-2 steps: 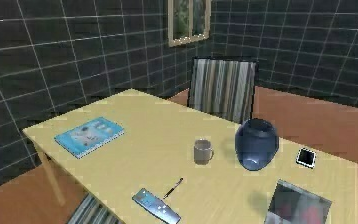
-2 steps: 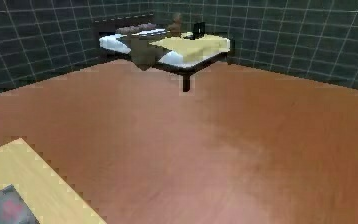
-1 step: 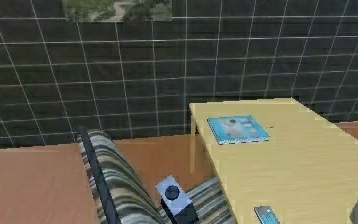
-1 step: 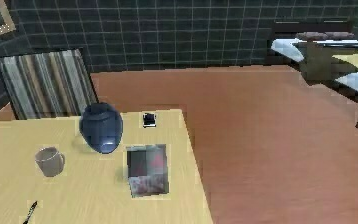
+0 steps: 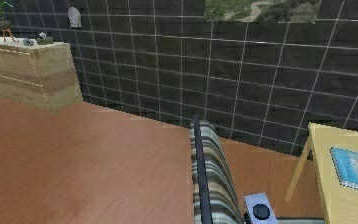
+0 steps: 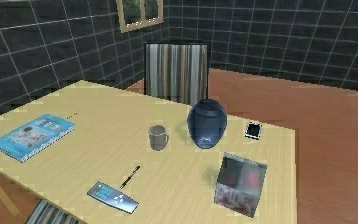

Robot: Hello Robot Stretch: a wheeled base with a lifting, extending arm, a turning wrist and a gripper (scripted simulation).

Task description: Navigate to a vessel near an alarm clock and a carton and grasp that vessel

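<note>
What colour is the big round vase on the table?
The vase is dark blue, seen best in the arm side view.

Base side-on — arm side toward table (image 6: 97,150)

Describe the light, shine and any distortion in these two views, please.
Arm side view: the tabletop is evenly bright, and the blue vase carries a soft pale sheen on its lower part, with no hard glare. Forward view: the dark tiled wall is dim, and the table leg leans in the picture alone.
</note>
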